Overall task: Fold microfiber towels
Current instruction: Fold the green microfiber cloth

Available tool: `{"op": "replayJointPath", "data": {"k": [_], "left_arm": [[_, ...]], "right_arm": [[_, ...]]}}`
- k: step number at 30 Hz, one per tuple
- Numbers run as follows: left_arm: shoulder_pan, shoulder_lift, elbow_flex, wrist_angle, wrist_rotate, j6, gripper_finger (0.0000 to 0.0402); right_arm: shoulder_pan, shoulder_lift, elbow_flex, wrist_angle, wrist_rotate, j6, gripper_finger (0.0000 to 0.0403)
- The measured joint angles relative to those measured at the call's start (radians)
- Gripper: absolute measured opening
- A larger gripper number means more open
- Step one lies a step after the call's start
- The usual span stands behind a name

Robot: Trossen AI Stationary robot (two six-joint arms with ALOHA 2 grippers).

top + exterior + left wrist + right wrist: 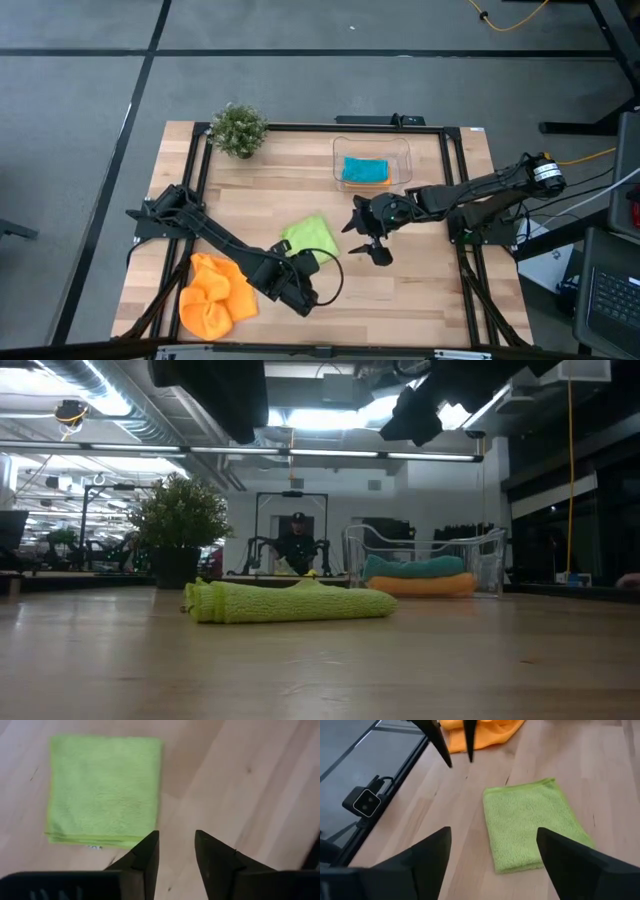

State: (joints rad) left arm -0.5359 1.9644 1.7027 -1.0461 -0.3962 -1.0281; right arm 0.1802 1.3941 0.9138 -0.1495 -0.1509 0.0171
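Towels lie in three spots on the wooden desk (400, 300). Farthest left, an orange towel (215, 295) sits in a loose, rumpled heap near the front-left corner. Just beside it the left gripper (325, 262) hangs above the boards, its jaws a narrow gap apart with nothing between them; in the left wrist view they point at bare wood just short of the green cloth's edge.

In the middle, the lime green towel (310, 235) lies folded flat into a neat rectangle, its layered edges showing from table height. It rests between the two grippers, touched by neither.

Behind it, toward the back-left of the desk, stands a small potted plant (239, 130).

To the right of the green cloth hovers the right gripper (368, 240), its jaws spread wide and empty, raised above the desk near the towel's right edge.

Further back and right, a clear plastic tub (372, 165) holds a teal blue towel (365, 168), folded, lying on top of another orange towel (420, 586), also folded.
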Motion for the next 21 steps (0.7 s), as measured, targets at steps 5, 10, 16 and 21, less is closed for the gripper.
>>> {"op": "replayJointPath", "data": {"k": [5, 10, 16, 21], "left_arm": [[0.022, 0.000, 0.000, -0.024, 0.010, -0.041, 0.0152], [0.028, 0.000, 0.000, -0.023, 0.011, -0.042, 0.0206], [0.026, 0.000, 0.000, -0.008, 0.013, -0.041, 0.0241], [0.026, 0.000, 0.000, -0.007, 0.012, -0.012, 0.0240]], "right_arm": [[0.000, 0.000, 0.000, 0.019, 0.000, 0.001, 0.0296], [0.000, 0.000, 0.000, 0.020, 0.000, 0.004, 0.0296], [0.000, 0.000, 0.000, 0.019, 0.000, 0.004, 0.0296], [0.000, 0.000, 0.000, 0.019, 0.000, 0.008, 0.0296]]}}
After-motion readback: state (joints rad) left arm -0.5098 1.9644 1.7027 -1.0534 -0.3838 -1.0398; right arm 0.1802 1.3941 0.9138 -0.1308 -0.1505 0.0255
